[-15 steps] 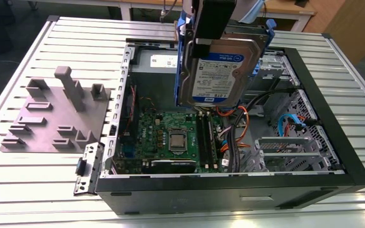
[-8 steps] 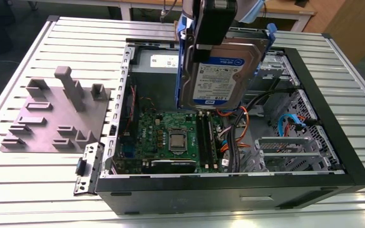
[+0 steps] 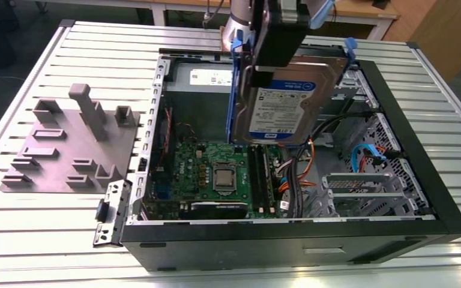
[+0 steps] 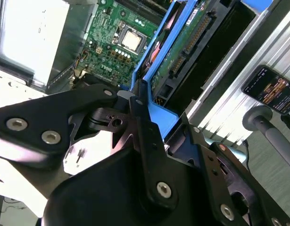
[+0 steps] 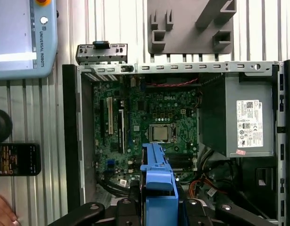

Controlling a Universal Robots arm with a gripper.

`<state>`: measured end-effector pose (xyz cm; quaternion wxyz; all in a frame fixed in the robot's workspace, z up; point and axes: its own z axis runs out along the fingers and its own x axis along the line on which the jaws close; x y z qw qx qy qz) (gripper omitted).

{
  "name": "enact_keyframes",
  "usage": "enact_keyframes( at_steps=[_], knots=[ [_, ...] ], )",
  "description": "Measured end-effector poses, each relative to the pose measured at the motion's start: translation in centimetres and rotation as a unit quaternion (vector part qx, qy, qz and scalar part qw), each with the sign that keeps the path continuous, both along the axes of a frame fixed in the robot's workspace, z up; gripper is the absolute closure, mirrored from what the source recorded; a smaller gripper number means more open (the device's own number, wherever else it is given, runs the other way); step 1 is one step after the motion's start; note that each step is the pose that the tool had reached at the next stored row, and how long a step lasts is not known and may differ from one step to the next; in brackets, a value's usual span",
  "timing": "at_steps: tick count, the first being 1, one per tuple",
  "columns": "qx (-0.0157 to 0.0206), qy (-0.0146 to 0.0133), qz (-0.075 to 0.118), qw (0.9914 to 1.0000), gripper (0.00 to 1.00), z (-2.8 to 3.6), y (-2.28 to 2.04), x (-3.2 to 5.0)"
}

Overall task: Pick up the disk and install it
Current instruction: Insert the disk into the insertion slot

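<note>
The hard disk (image 3: 283,111), clamped upright by the gripper (image 3: 281,60), is held over the computer case (image 3: 295,243), one o'clock from the motherboard (image 3: 214,174); not yet installed.

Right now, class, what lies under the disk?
Below the disk lies the open case: motherboard, cables. The blue carrier covers part of the board in the first wrist view.
</note>
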<state>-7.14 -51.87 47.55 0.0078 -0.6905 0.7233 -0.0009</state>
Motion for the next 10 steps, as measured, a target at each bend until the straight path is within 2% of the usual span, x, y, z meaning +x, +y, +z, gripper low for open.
enact_keyframes(
  at_steps=[5, 8, 10],
  knots=[
    [-0.0013, -0.0001, 0.000, 1.00000, 0.63, -0.09, -0.01, 1.39],
    [-0.0064, -0.0003, 0.000, 0.99998, 0.63, -0.14, -0.01, 1.71],
    [-0.0078, -0.0006, 0.000, 0.99997, 0.63, -0.21, -0.06, 1.77]
  ],
)
